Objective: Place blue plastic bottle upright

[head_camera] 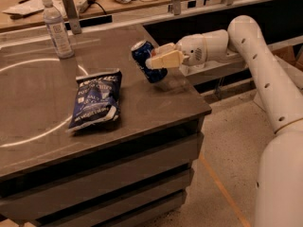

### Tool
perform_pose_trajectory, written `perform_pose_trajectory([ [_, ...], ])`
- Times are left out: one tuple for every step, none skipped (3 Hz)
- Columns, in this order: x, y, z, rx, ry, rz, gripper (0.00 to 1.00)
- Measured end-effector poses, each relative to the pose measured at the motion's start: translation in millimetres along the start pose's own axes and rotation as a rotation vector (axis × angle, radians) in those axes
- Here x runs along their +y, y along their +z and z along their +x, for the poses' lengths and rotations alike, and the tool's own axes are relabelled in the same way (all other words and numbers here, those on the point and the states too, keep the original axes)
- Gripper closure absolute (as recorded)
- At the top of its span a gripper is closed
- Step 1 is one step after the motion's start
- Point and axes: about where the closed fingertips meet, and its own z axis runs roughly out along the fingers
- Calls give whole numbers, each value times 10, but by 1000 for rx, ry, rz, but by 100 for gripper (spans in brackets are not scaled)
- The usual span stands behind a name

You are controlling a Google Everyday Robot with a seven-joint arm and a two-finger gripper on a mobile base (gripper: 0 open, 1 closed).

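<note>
The blue plastic bottle is a small dark-blue soda can (147, 61) with a silver top. It is tilted, top toward the upper left, just above the right part of the dark table (156, 103). My gripper (160, 59) reaches in from the right on a white arm and is shut on the can, its pale fingers (165, 59) clamped across the can's middle. The can's lower end is close to the tabletop; I cannot tell whether it touches.
A flat dark-blue chip bag (96, 99) lies left of the can. A clear water bottle (56, 28) with a white cap stands at the back left. The table's right edge is just beneath my gripper. A cluttered bench runs behind the table.
</note>
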Motion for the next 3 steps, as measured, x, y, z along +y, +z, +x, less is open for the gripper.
perform_pose_trajectory([
  [68,88,69,-52,-1,-73,100],
  [112,121,102,-92,-1,-121,100],
  [124,120,166,-126,16,-165,77],
])
